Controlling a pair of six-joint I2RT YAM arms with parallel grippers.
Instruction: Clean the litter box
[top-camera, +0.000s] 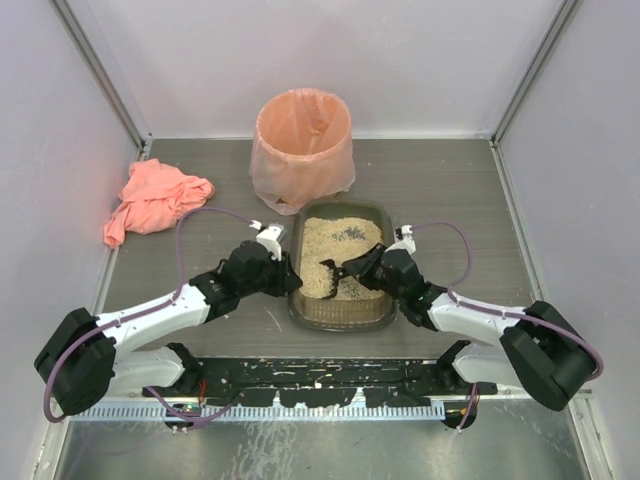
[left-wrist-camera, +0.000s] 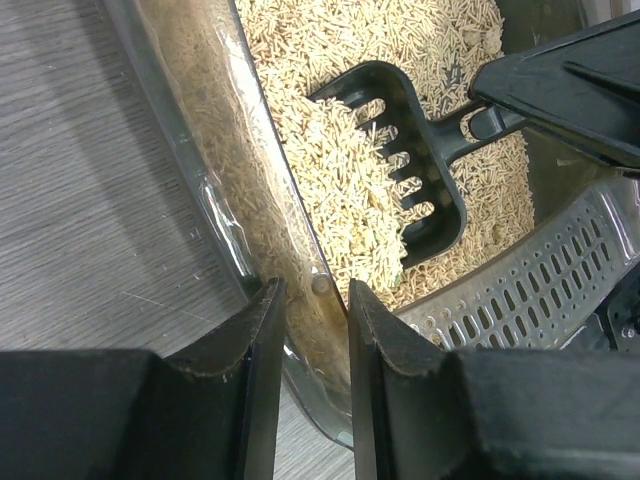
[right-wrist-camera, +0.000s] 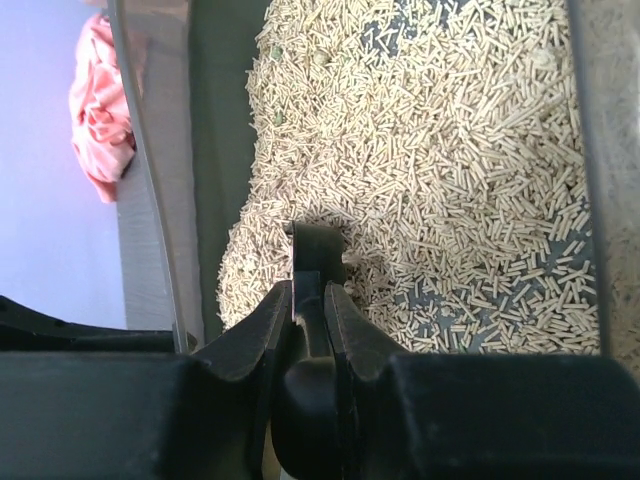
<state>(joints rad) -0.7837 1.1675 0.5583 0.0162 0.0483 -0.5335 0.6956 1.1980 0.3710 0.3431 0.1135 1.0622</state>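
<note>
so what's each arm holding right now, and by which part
Right gripper: the black scoop, fingers shut on its handle. Left gripper: the litter box, fingers pinching its left side wall at the rim.

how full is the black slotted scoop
Loaded: a heap of beige pellets sits on the black slotted plastic scoop, inside the dark translucent litter box.

Left end effector (left-wrist-camera: 315, 288) clamping litter box (left-wrist-camera: 220, 180) wall
</note>
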